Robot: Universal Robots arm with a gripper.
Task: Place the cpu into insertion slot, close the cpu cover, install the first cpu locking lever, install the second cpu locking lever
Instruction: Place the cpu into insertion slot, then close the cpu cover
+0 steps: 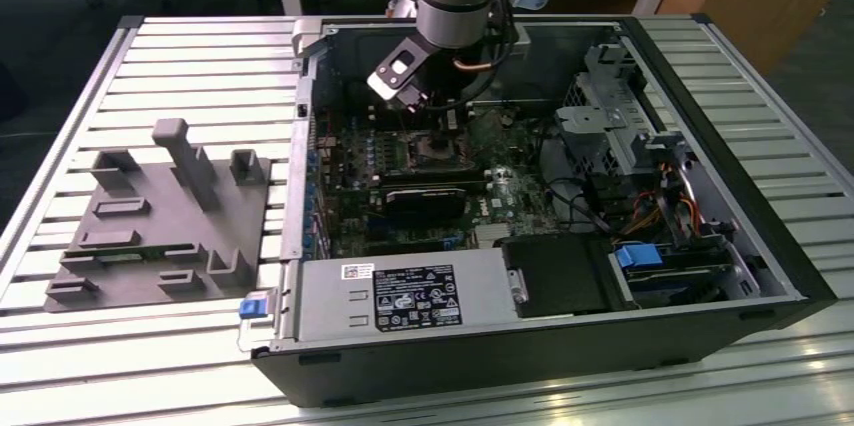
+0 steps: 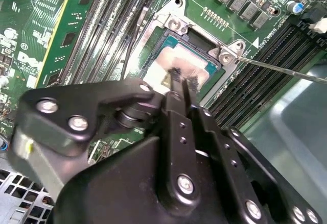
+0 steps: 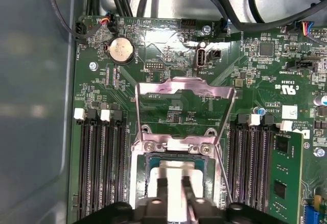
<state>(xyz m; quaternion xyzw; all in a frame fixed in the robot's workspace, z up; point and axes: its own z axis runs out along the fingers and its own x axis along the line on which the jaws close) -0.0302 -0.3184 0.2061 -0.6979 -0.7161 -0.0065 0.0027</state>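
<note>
Gripper [image 2: 177,79] right above cpu [image 2: 159,63] at socket [image 2: 169,41], cover [image 3: 168,89] flipped open (fingers apart or clamped: cannot tell). Best seat it flat, corners matched, no forcing.

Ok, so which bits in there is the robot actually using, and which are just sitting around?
For the job: gripper, cpu, cpu cover flipped open, thin locking lever.
Just lying about: grey holder block, round battery, green memory stick, power supply box.

I log an open case [image 1: 781,256] on a slatted table [image 1: 200,56], with a grey fixture [image 1: 160,216] beside it at the exterior view's left. A coin cell [image 3: 121,49] sits on the board [image 3: 245,60].
</note>
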